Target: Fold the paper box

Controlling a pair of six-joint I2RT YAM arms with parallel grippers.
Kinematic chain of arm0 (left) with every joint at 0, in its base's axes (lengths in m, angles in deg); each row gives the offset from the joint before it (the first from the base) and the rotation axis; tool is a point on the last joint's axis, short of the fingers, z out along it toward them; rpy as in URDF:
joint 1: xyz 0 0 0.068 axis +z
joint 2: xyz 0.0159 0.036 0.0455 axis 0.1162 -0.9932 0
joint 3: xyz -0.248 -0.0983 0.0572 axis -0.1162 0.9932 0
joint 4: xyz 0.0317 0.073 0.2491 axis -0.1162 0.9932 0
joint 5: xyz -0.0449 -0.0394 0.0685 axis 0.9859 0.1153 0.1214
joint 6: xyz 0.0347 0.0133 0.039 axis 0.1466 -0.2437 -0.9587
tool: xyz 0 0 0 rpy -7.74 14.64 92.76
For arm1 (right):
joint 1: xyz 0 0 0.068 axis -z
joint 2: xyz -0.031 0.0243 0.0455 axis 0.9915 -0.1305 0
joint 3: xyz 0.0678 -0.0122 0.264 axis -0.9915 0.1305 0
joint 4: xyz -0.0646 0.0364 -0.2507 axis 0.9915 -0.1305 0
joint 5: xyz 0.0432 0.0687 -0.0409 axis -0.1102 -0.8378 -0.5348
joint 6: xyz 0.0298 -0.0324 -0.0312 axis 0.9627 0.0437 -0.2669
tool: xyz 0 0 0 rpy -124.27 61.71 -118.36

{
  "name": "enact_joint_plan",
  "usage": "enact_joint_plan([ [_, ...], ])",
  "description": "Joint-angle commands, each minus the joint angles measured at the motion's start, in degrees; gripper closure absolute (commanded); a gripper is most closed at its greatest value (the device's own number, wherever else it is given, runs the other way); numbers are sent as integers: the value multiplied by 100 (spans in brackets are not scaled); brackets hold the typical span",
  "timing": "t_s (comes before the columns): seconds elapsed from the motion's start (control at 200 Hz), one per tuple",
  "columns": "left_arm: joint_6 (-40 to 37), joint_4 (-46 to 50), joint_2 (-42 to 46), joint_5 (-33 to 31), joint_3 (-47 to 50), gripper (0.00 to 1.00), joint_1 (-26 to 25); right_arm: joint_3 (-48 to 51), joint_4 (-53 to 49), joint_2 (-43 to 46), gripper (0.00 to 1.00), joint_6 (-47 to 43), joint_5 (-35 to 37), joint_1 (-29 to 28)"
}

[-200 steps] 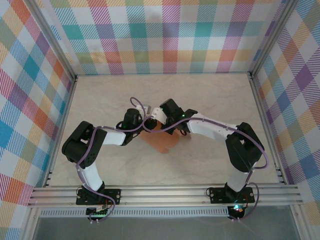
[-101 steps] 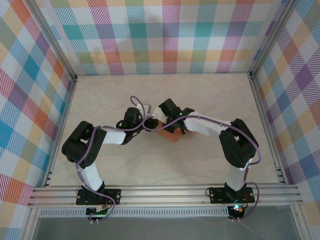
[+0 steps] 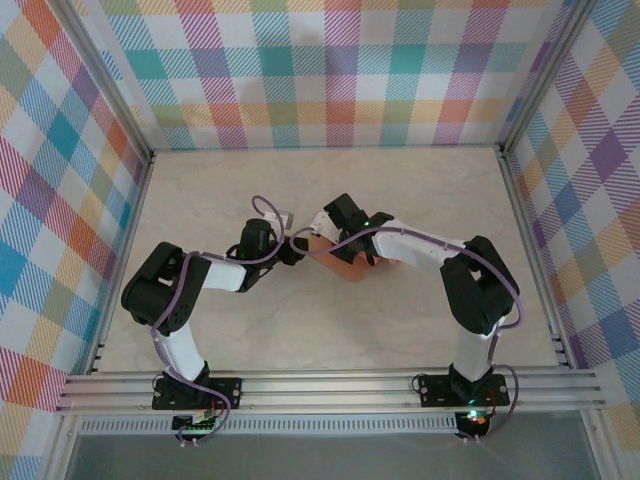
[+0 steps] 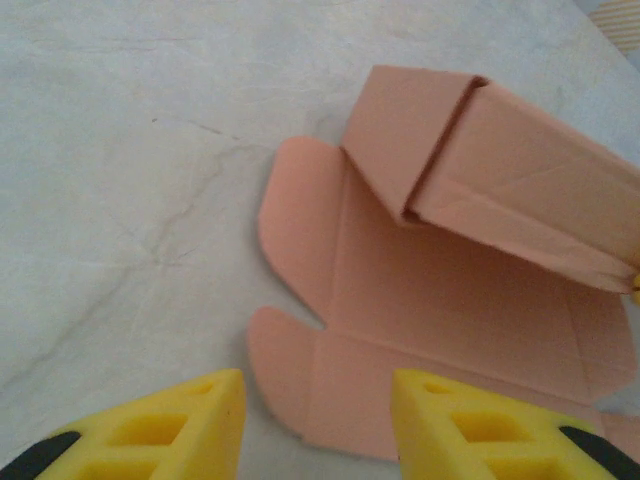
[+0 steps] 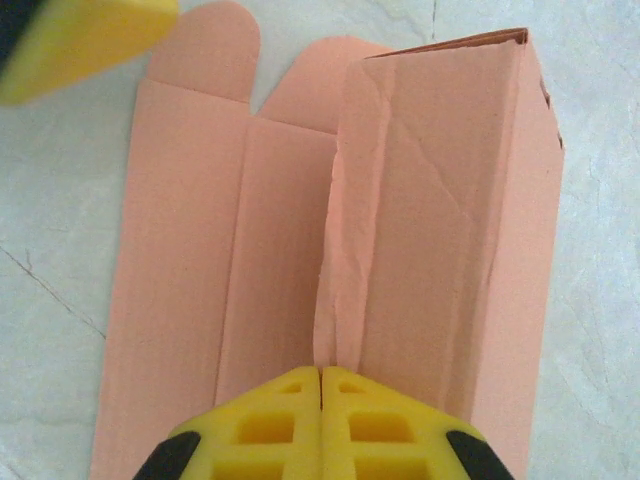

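Paper box [image 3: 348, 268] of salmon-orange card lies half folded on the pale marbled table [image 4: 130, 150], midway between the two arms. One side is raised into an open-ended sleeve, and the rest lies flat with its rounded flaps spread out. The right gripper [image 5: 320, 378] has its yellow fingers pressed together on the sleeve's creased edge, while the left gripper [image 4: 318, 400] hovers over the flat flaps with its fingers apart, gripping nothing.

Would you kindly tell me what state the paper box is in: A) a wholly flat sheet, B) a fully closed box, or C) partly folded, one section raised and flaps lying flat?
C: the paper box has one long section folded up while its rounded flaps lie flat on the table.
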Motion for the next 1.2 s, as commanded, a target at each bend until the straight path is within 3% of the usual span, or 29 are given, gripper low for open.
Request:
enact_joint_plan([
  [0.0,90,-332,135,-35,76,57,96,-176,-255,246,100,16,-29,56],
  [0.505,-71,-230,149,79,53,56,114,-255,-419,563,100,-8,120,98],
  [0.725,-528,182,112,135,-236,44,105,-334,-494,579,100,-32,65,169],
  [1.195,-674,259,126,162,-270,43,105,-520,-662,799,100,-16,-87,311],
])
